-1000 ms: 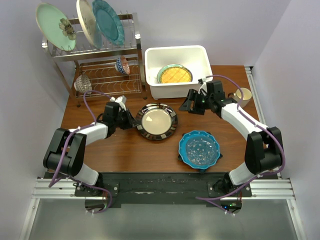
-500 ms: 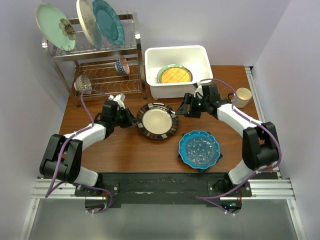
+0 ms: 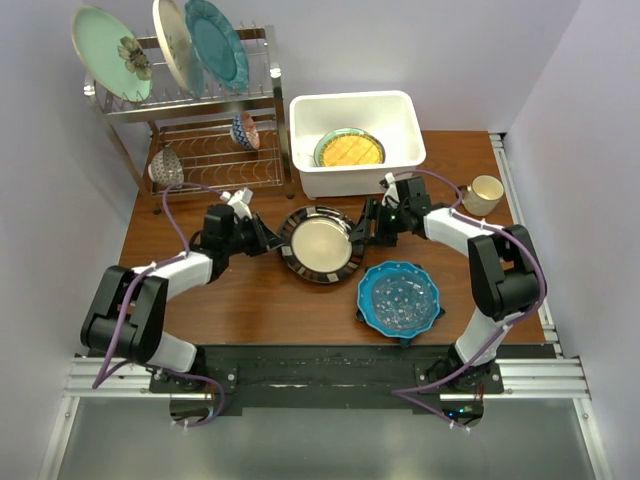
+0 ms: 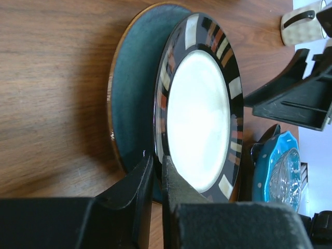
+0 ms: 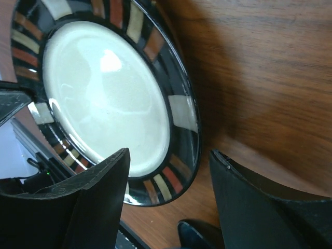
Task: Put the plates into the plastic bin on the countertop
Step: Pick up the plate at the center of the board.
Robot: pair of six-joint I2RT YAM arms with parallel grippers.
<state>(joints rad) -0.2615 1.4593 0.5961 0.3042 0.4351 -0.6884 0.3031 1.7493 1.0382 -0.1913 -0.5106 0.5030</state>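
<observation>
The dark-rimmed cream plate (image 3: 320, 243) sits mid-countertop (image 3: 250, 300), its left edge tilted up off a dark teal dish (image 4: 132, 93) beneath it. My left gripper (image 3: 272, 242) is shut on the plate's left rim, which the left wrist view (image 4: 157, 162) shows closely. My right gripper (image 3: 366, 226) is open, with one jaw over the plate's right rim (image 5: 104, 93) and the other over bare wood. The white plastic bin (image 3: 398, 108) holds the orange scalloped plate (image 3: 350, 150). The blue scalloped plate (image 3: 400, 297) lies on a dark-blue star-shaped plate at the front right.
The chrome wire rack (image 3: 200, 100) at back left holds the mint flower plate (image 3: 108, 52), a cream plate and the teal plate (image 3: 215, 42), with two small bowls (image 3: 245, 130) on its lower shelf. A cream mug (image 3: 485, 190) stands at the right edge.
My right gripper has moved down from beside the bin to the plate's right rim. My left gripper has closed in on the left rim, and that edge is lifted.
</observation>
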